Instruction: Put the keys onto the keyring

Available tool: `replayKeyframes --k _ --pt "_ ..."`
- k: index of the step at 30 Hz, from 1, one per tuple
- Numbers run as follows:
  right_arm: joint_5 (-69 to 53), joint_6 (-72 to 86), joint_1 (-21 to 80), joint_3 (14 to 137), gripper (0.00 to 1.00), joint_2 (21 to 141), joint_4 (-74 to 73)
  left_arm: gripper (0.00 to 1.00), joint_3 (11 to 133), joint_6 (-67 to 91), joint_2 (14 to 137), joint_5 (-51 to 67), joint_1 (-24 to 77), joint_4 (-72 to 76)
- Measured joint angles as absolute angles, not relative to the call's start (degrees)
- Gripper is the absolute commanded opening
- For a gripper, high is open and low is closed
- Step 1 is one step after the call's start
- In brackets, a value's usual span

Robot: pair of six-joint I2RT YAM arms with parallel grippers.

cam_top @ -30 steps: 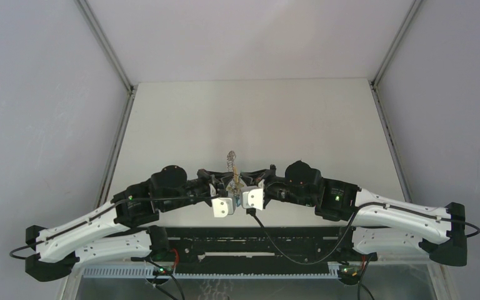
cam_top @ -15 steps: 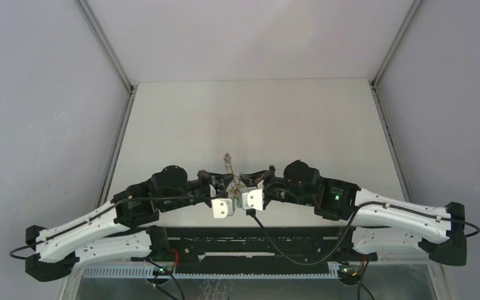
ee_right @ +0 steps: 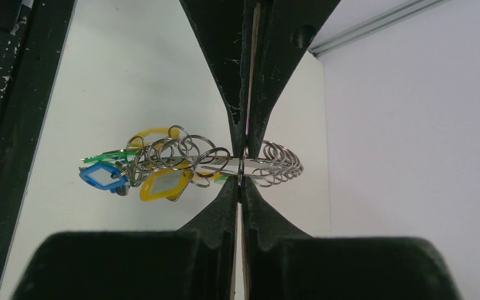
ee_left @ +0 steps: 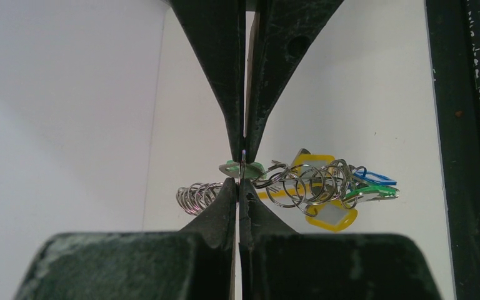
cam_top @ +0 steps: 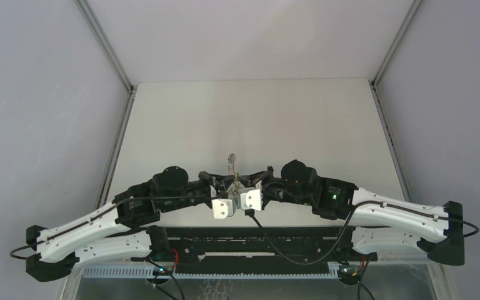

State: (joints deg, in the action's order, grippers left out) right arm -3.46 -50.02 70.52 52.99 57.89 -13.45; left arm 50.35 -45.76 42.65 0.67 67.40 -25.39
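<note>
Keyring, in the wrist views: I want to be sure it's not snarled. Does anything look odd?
Yes: the keyring is a tangled clump of overlapping silver rings, with the keys bunched to one side. It is pinched between the shut jaws of the left gripper and the right gripper.

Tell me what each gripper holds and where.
The right gripper is shut on a green key, at its head, it seems. The left gripper is shut on the keyring, pinching its wire beside the coiled end.

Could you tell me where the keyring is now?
In the top view, the keyring is held above the table, near-centre, pinched by the left gripper and the right gripper.
</note>
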Motion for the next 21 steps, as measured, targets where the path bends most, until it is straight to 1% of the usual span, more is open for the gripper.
replayKeyframes --k 7,10,13,16,21 --pt "-3.73 -50.0 70.48 52.99 0.0 57.87 -13.37 0.0 50.35 -45.5 42.57 0.51 67.4 -25.32" --pt "-3.7 -49.95 70.48 52.99 0.13 57.74 -13.34 0.0 50.35 -45.15 42.57 0.01 67.55 -24.99" --pt "-3.77 -49.71 70.48 52.99 0.2 57.36 -13.39 0.0 50.33 -44.97 42.54 -0.64 67.72 -24.16" --pt "-3.81 -49.47 70.5 52.99 0.23 56.8 -13.52 0.0 49.19 -44.53 42.0 -1.21 67.88 -21.91" --pt "-3.95 -48.84 70.65 52.99 0.23 56.14 -13.52 0.0 47.66 -44.12 41.63 -1.32 67.92 -19.64"
